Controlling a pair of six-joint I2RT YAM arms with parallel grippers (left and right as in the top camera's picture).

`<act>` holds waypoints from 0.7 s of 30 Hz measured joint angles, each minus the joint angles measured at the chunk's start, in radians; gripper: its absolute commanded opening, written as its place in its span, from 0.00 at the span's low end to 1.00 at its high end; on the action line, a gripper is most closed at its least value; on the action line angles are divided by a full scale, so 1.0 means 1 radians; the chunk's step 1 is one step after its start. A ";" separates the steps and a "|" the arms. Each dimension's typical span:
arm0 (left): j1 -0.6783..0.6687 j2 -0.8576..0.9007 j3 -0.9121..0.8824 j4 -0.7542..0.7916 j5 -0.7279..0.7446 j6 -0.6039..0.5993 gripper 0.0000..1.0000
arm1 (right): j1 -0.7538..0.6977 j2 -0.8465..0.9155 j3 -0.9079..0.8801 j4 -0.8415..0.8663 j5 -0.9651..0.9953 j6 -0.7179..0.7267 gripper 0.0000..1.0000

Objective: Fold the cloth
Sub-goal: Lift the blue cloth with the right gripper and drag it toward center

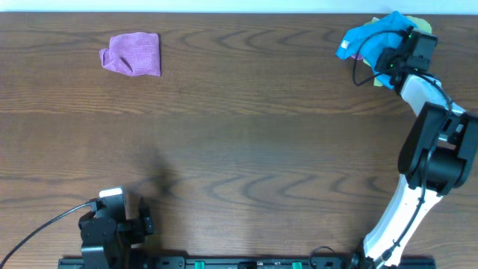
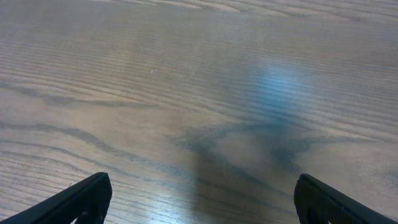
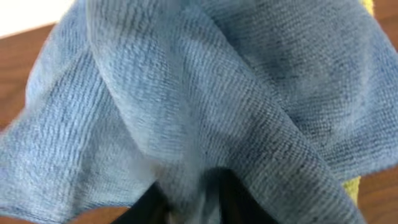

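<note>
At least four cloths on one table (image 1: 239, 134), overhead view. The surface is dark brown wood grain, with a matte finish and a soft sheen in the left wrist view. A pale strip (image 1: 224, 6) runs along the far edge at 12 o'clock (wall or table edge, cannot tell).

The blue cloth (image 1: 370, 36) sits at about 1 o'clock near the far edge. It is bunched and rumpled, not flat, and one corner points toward 9 o'clock. It is a terry-like weave with fine ribbing, and in the right wrist view it fills the frame in loose, overlapping folds. A yellow cloth (image 1: 423, 25) peeks out behind it on the 3 o'clock side, touching it. A purple cloth (image 1: 132, 54) lies at 10 o'clock, a compact, roughly square shape, well apart from the others.

The right gripper (image 3: 193, 202) reaches up from the arm base at 5 o'clock. Its dark fingers (image 3: 152, 205) are drawn in close with a gathered fold of blue cloth pinched between them.

The left gripper (image 2: 202, 193) is parked at 7 o'clock. Its fingertips (image 2: 90, 193) are spread wide at the frame corners, with only bare wood between them and nothing held.
</note>
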 measured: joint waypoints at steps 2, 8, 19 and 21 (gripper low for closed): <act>0.000 0.000 0.000 0.000 0.000 0.000 0.95 | 0.003 -0.001 0.011 -0.008 -0.002 0.000 0.07; 0.000 0.000 0.000 0.000 0.000 0.000 0.95 | 0.025 -0.053 0.016 -0.092 -0.001 -0.018 0.02; 0.000 0.000 0.000 -0.001 0.000 0.000 0.95 | 0.060 -0.357 0.019 -0.419 -0.008 -0.063 0.02; 0.000 0.000 0.000 0.000 0.000 0.000 0.95 | 0.062 -0.409 0.019 -0.486 -0.021 -0.067 0.01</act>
